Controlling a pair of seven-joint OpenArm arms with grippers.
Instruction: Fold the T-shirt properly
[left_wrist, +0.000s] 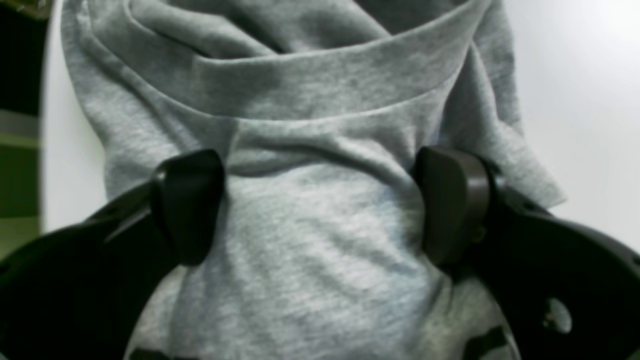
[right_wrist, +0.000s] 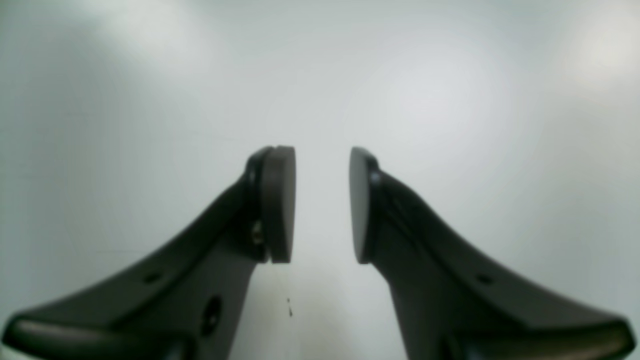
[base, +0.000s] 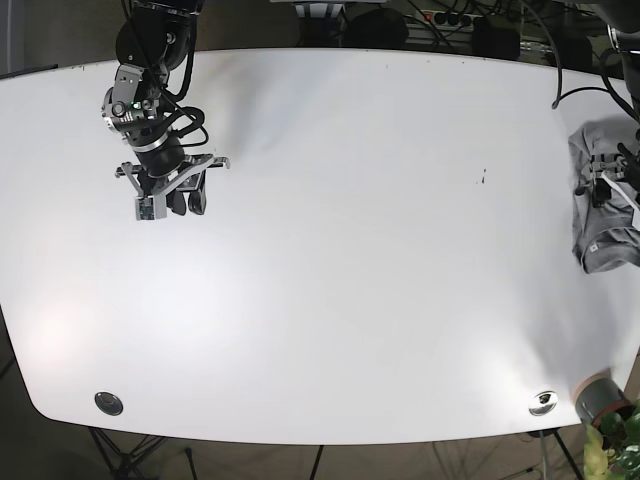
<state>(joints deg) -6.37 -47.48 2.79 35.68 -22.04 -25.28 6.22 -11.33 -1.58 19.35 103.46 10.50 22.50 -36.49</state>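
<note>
Lying folded at the table (base: 320, 250) edge, the T-shirt (base: 600, 200) is straddled, ungripped, by the spread left gripper (left_wrist: 320, 205), the right gripper (right_wrist: 322, 205) is parted and empty, and the folds are judged complete.

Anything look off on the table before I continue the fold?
Yes: the grey T-shirt sits folded at the table edge, a little wrinkled. The left hand straddles it open; the right hand hangs open far away.
</note>
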